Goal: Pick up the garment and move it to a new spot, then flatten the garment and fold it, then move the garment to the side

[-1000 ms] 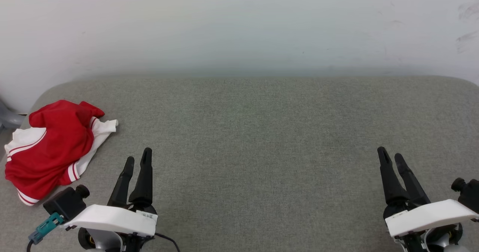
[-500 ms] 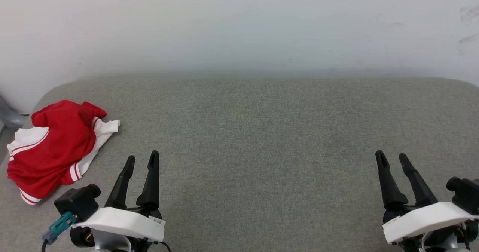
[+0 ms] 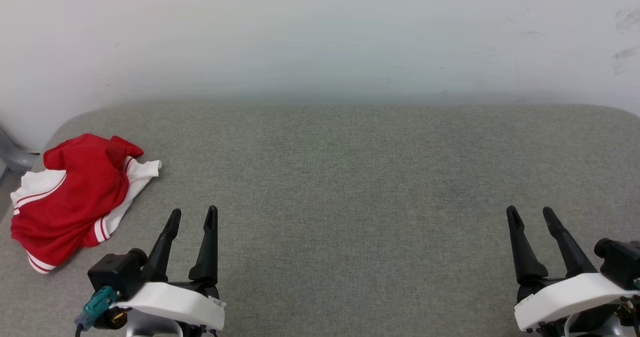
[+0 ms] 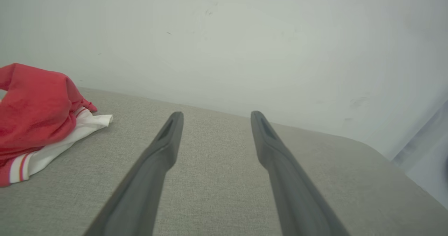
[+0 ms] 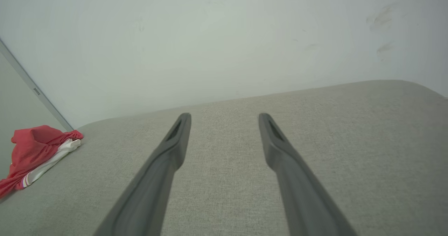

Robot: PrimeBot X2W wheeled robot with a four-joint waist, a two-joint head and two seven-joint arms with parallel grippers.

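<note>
Crumpled, the garment (image 3: pixel 70 197) lies left of left gripper (image 3: pixel 193 216)

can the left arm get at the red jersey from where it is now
Probably yes. The left pincer stands open and empty, the jersey lies crumpled on the grey surface just to its left, and nothing sits between them.

The jersey (image 3: pixel 70 197), far left, is so bunched its front can't be told from its back; the left wrist view crops it. Behind the left tool (image 3: pixel 194 210) and the right tool (image 3: pixel 528 209), both arms (image 3: pixel 172 304) run off the near edge.
</note>
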